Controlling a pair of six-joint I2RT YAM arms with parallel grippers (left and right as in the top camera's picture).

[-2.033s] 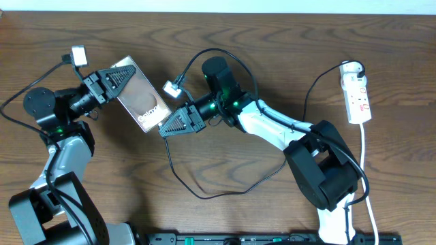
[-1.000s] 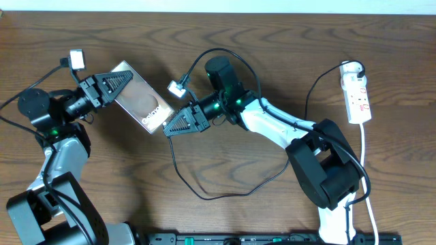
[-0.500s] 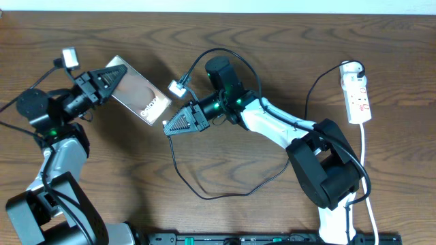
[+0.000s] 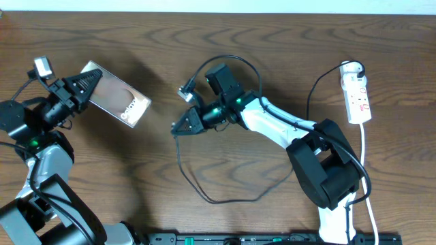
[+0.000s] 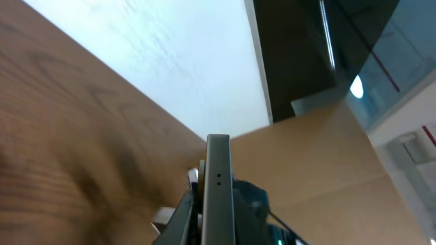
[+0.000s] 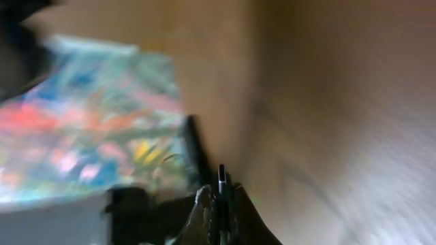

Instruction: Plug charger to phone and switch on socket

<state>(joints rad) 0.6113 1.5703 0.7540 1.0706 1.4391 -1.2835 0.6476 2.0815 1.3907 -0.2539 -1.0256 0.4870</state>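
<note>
From above, the left gripper (image 4: 87,87) was at the far left of the table (image 4: 136,204). It was closed on one end of the phone (image 4: 117,103) and held it tight. The phone was tilted, with its white letters at the end that pointed right and near. The right gripper (image 4: 180,127) was in the middle of the table, well apart from the phone. It was pinched on the charger (image 4: 204,196). The black wire hung down from it, made a big loop near the front, then went up and right to the socket (image 4: 358,95). The socket lay flat at the far right, away from both arms. A white cord (image 4: 365,170) ran from it toward the near edge.

From the left wrist, the phone (image 5: 218,197) stood on its thin edge, right in the middle. The left gripper (image 5: 218,221) had it squeezed between dark fingers (image 5: 189,211) on both sides. The brown table (image 5: 61,143) was at the left.

From the right wrist, all was very blurry. The right gripper (image 6: 221,209) was closed narrow on a thin black bit of the charger (image 6: 221,178) that stuck up between its fingers (image 6: 203,207). I cannot tell if that bit was the plug tip. The brown table (image 6: 340,102) filled the right side.
</note>
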